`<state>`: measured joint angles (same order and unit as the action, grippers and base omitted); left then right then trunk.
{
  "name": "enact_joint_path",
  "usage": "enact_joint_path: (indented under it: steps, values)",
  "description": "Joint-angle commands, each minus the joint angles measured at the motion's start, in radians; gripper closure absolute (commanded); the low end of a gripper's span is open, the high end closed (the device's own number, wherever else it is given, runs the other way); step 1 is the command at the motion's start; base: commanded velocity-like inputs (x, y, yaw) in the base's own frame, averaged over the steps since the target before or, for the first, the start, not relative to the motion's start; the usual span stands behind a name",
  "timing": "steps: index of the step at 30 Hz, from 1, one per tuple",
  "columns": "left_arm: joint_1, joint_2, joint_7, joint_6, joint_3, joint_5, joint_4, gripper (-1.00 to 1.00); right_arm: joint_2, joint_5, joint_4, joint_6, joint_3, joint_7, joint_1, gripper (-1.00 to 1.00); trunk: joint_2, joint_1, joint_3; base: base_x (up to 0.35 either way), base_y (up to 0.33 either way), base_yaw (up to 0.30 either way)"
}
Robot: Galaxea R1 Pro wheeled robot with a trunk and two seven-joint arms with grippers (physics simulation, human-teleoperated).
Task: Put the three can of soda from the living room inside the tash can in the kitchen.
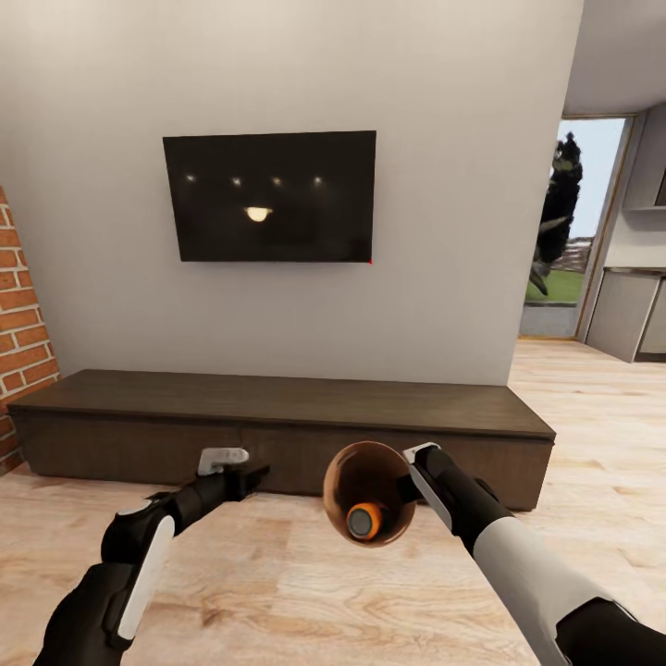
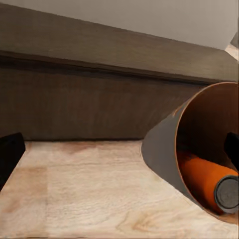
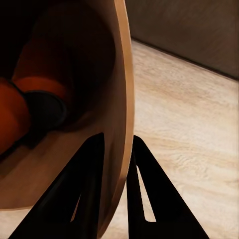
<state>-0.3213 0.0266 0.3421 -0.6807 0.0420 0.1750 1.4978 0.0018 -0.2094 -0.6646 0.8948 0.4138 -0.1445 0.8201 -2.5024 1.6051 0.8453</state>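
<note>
1. The right gripper [image 3: 115, 164] pinches the rim of a small round bin with a shiny copper-brown inside and a pale grey outside [image 1: 368, 492]: one black finger [image 3: 82, 189] sits inside the wall and the other outside it.
2. The bin is held in the air above the pale wood floor [image 1: 305, 592], tipped on its side, with its mouth turned toward the robot.
3. An orange soda can with a grey metal top [image 1: 363, 521] lies inside the bin, low against its wall, the top pointing out of the mouth.
4. The right wrist view shows orange can bodies and one dark can end [image 3: 46, 110] deep inside; their number is unclear.
5. The left gripper [image 1: 248, 477] hangs beside the bin, apart from it and holding nothing; I cannot tell how wide it stands.
6. Behind both arms a long, low dark-wood cabinet [image 1: 277, 416] runs along a pale grey wall.
7. A black wall-mounted television [image 1: 270, 196] hangs above the cabinet.
8. Red brickwork [image 1: 20, 324] stands at the cabinet's left end.
</note>
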Motion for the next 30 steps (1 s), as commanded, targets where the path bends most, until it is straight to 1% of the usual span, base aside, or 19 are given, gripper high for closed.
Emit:
enact_joint_path:
  steps: [1, 3, 4, 6, 7, 9, 10, 11, 12, 13, 17, 19, 23, 26, 30]
  values:
    - [0.021, 0.019, 0.000, 0.051, 0.032, 0.001, -0.019, -1.00, -0.003, 0.003, -0.001, 0.000, -0.001, 0.003, 0.001, 1.00, 0.000, 0.000, 0.000, 0.000, 0.000, 0.000]
    - [0.036, 0.036, 0.000, 0.104, 0.061, 0.001, -0.049, -1.00, -0.005, 0.003, -0.001, 0.000, -0.001, 0.003, 0.001, 1.00, 0.000, 0.000, 0.000, 0.000, 0.000, 0.000]
    - [0.046, 0.048, 0.000, 0.157, 0.083, 0.000, -0.097, -1.00, -0.007, 0.003, -0.001, -0.001, -0.001, 0.003, 0.001, 1.00, 0.000, 0.000, 0.000, 0.000, 0.000, 0.000]
    - [0.056, 0.060, 0.000, 0.278, 0.106, -0.001, -0.248, -1.00, -0.010, 0.002, 0.000, -0.002, -0.002, 0.003, 0.001, 1.00, 0.000, 0.000, 0.000, 0.000, 0.000, 0.000]
    - [0.058, 0.064, -0.003, 0.367, 0.113, -0.002, -0.397, -1.00, -0.016, 0.002, 0.000, -0.003, -0.002, 0.004, 0.001, 1.00, 0.000, 0.000, 0.000, 0.000, 0.000, 0.000]
    - [0.058, 0.066, -0.005, 0.414, 0.115, -0.002, -0.485, -1.00, -0.023, 0.001, 0.000, -0.004, -0.003, 0.004, 0.001, 1.00, 0.000, 0.000, 0.000, 0.000, 0.000, 0.000]
    - [0.058, 0.070, -0.005, 0.469, 0.118, -0.001, -0.566, -1.00, -0.033, 0.000, 0.000, -0.006, -0.012, 0.005, 0.001, 1.00, 0.000, 0.000, 0.000, 0.000, 0.000, 0.000]
    - [0.059, 0.071, -0.005, 0.497, 0.120, -0.001, -0.597, -1.00, -0.037, 0.000, 0.000, -0.006, -0.029, 0.005, 0.001, 1.00, 0.000, 0.000, 0.000, 0.000, 0.000, 0.000]
    - [0.059, 0.071, -0.006, 0.509, 0.120, -0.001, -0.610, -1.00, -0.039, 0.000, 0.000, -0.007, -0.040, 0.005, 0.001, 1.00, 0.000, 0.000, 0.000, 0.000, 0.000, 0.000]
    - [0.059, 0.072, -0.007, 0.529, 0.121, -0.001, -0.630, -1.00, -0.041, 0.000, 0.000, -0.007, -0.061, 0.005, 0.001, 1.00, 0.000, 0.000, 0.000, 0.000, 0.000, 0.000]
    - [0.059, 0.072, -0.010, 0.576, 0.122, -0.002, -0.667, -1.00, -0.042, 0.001, -0.001, -0.010, -0.090, 0.004, 0.001, 1.00, 0.000, 0.000, 0.000, 0.000, 0.000, 0.000]
    - [0.059, 0.072, -0.010, 0.594, 0.122, -0.002, -0.687, -1.00, -0.042, 0.002, -0.001, -0.011, -0.098, 0.004, 0.001, 1.00, 0.000, 0.000, 0.000, 0.000, 0.000, 0.000]
    - [0.059, 0.071, -0.011, 0.609, 0.122, -0.002, -0.708, -1.00, -0.039, 0.000, -0.001, -0.011, -0.118, 0.005, 0.001, 1.00, 0.000, 0.000, -0.001, 0.000, 0.000, 0.031]
    - [0.059, 0.070, -0.011, 0.614, 0.120, -0.002, -0.713, -1.00, -0.033, 0.000, -0.002, -0.012, -0.125, 0.005, 0.001, 1.00, 0.000, 0.000, 0.000, 0.000, 0.000, 0.158]
    - [0.059, 0.070, -0.011, 0.617, 0.119, -0.002, -0.715, -1.00, -0.030, 0.000, -0.004, -0.013, -0.127, 0.003, 0.001, 1.00, 0.000, 0.000, 0.001, 0.000, 0.000, 0.215]
